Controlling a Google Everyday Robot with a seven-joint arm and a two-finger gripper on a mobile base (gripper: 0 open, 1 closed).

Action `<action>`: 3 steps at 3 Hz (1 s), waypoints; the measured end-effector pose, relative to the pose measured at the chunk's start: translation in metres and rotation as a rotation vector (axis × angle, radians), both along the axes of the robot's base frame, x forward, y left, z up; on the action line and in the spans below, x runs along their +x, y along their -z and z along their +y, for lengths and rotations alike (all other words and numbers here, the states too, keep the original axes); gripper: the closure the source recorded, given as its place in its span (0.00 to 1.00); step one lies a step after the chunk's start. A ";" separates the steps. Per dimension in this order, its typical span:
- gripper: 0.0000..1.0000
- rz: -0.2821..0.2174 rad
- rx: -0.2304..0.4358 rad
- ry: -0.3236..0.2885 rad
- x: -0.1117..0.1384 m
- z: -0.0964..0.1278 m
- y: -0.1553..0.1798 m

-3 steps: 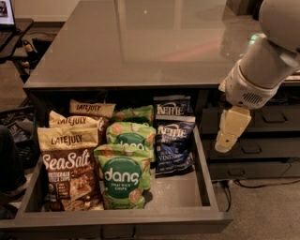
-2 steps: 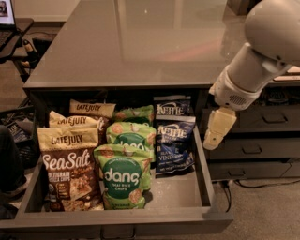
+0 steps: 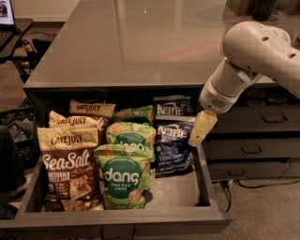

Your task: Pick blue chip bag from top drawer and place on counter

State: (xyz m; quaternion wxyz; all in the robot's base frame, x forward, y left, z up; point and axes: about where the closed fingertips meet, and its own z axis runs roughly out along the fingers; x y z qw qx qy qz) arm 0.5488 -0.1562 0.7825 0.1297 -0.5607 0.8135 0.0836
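Note:
The top drawer stands pulled open below the counter. A navy Kettle blue chip bag with "vinegar" text stands at the drawer's right side, with a second identical Kettle bag behind it. My gripper, with cream-coloured fingers pointing down, hangs at the drawer's right wall, just right of the front Kettle bag's top edge. It holds nothing that I can see.
Green dang bags stand mid-drawer, Late July bags at the left. Narrower grey drawers with pull handles stand to the right. A person's leg and a laptop are at the far left.
My arm has swung left and down, bringing the gripper from outside the drawer's right side to right beside the front Kettle bag. The bags have not moved.

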 end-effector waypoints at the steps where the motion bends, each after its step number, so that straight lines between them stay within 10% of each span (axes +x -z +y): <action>1: 0.00 -0.008 0.010 -0.022 0.010 0.012 0.015; 3: 0.00 -0.025 0.005 -0.007 0.050 0.030 0.049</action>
